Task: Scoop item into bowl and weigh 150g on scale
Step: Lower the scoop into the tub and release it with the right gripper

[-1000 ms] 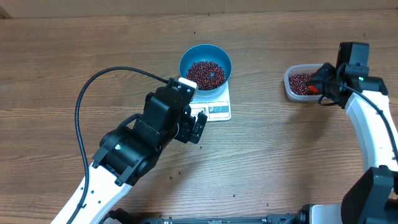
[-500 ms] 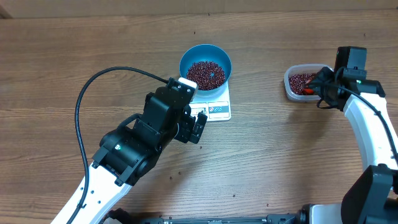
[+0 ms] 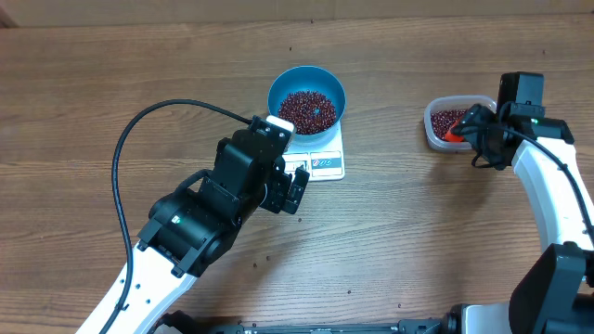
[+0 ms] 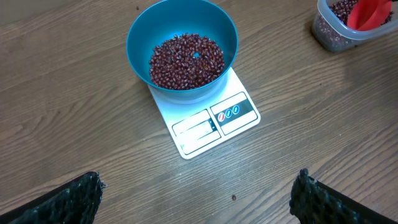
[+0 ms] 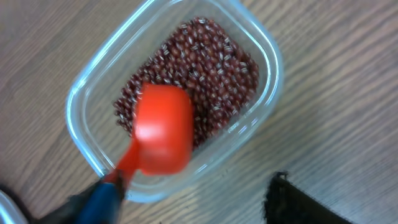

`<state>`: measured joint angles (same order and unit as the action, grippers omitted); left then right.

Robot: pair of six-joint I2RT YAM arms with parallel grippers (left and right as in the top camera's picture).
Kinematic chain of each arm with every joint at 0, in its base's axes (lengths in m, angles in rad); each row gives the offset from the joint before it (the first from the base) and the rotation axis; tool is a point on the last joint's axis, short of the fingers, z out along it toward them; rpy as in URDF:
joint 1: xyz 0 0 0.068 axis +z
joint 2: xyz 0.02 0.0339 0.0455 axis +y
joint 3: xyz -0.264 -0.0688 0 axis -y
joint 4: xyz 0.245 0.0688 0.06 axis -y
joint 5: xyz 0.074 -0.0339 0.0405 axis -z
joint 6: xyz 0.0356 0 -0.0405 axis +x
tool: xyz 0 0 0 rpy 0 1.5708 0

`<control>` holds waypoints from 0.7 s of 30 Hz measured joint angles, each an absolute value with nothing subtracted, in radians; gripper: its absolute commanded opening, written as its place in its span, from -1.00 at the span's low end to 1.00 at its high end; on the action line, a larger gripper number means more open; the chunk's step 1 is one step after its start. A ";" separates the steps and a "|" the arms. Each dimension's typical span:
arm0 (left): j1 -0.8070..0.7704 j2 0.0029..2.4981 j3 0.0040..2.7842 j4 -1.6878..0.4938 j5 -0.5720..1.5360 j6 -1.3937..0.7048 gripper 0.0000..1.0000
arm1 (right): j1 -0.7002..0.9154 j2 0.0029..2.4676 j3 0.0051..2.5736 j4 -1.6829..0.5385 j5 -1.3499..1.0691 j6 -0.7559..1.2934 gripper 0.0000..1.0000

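The blue bowl (image 3: 275, 85) stands on the white scale (image 3: 323, 165) and holds a heap of maroon beans (image 3: 307, 109). My left gripper (image 3: 299, 190) hovers just in front of the scale, open and empty. In the left wrist view the bowl (image 4: 140, 37), its beans (image 4: 186, 60) and the scale (image 4: 211, 124) lie beyond that gripper (image 4: 198, 191). My right gripper (image 5: 186, 206) stands open at the near edge of a clear tub (image 5: 270, 62) of beans (image 5: 211, 62). A red scoop (image 5: 163, 127) rests in the tub, its blue handle (image 5: 102, 199) lying beside one finger.
The clear tub (image 3: 432, 130) sits on the wooden table at the right, with the red scoop (image 3: 455, 135) in it and my right gripper (image 3: 475, 132) at its right end. A black cable (image 3: 148, 116) loops over the table left of the left arm.
My right gripper has opened and let go of the scoop handle, leaving the scoop in the tub. The right arm shifted slightly. The left arm has not moved.
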<state>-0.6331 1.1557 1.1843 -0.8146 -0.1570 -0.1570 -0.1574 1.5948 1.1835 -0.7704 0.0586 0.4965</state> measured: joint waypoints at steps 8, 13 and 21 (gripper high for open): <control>-0.633 1.156 1.184 -0.815 -0.157 -0.157 0.99 | -0.157 1.595 1.184 -0.823 0.059 0.497 1.00; -0.633 1.156 1.184 -0.815 -0.157 -0.157 0.99 | -0.157 1.596 1.184 -0.844 0.059 0.497 1.00; -0.633 1.156 1.184 -0.815 -0.157 -0.157 0.99 | -0.157 1.596 1.184 -0.928 0.102 0.497 1.00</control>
